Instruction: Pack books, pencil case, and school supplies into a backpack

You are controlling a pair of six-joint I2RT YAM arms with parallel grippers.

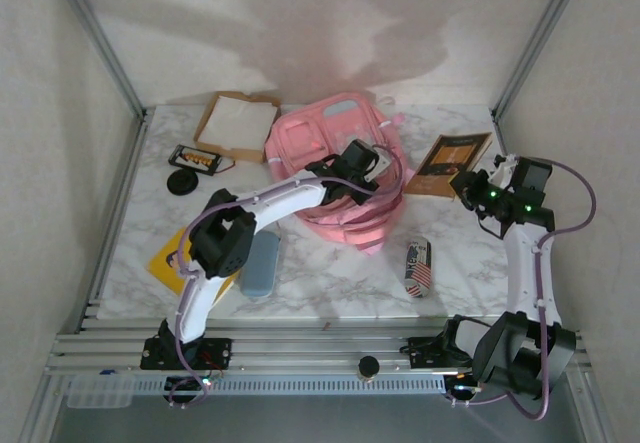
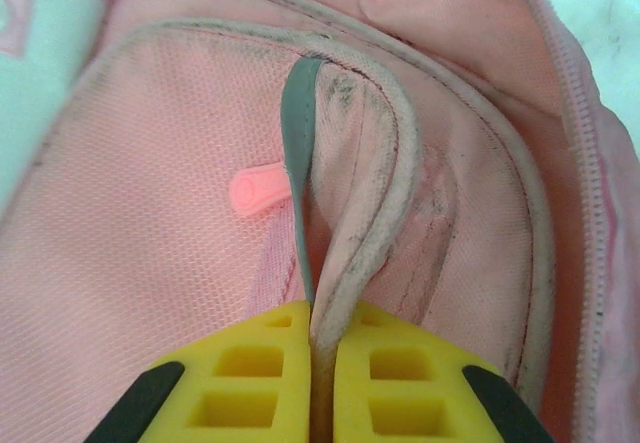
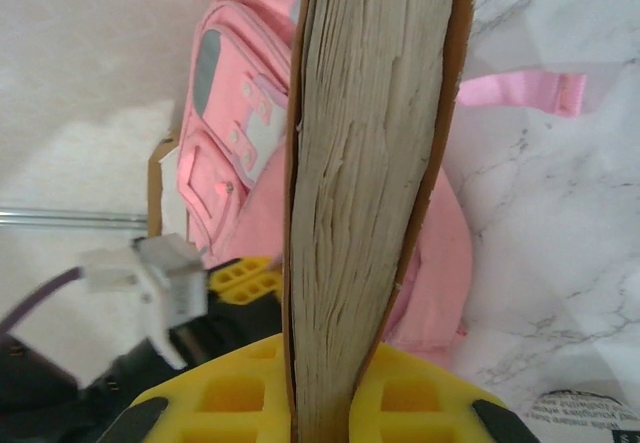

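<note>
- The backpack [image 1: 300, 143] lies pink and rumpled at the centre of the marble table [image 1: 330, 288], towards the top of the overhead view.
- The left gripper [image 1: 357, 166] rests on the backpack's right half. Overhead its fingers are too small to read.
- The left wrist view settles it: the left gripper [image 2: 322, 368] has its yellow fingers [image 2: 250, 378] pressed together on a raised fold of a pocket's piped edge. A grey-green strip [image 2: 297, 113] runs up the fold and a pink zip pull [image 2: 258, 188] sits just left of it.
- The dark brown book [image 1: 450, 158] sits right of the backpack overhead, cover and orange picture up, with the right gripper [image 1: 470, 188] at its lower right corner.
- The right wrist view gives the other side of that (page edges, not the cover): the right gripper [image 3: 325, 393] pinches the book [image 3: 370, 163], which stands upright in the frame. The backpack [image 3: 225, 133] is behind at the left and a pink strap [image 3: 520, 91] at the upper right.
- At lower left overhead, a yellow book [image 1: 160, 255] lies partly under the left arm, with a grey-blue pencil case [image 1: 260, 265] just beside it.
- A cardboard tray [image 1: 238, 123] with a white sheet lies at upper left, near the backpack.
- A small flag-printed can [image 1: 418, 266] lies at lower right, apart from the backpack.
</note>
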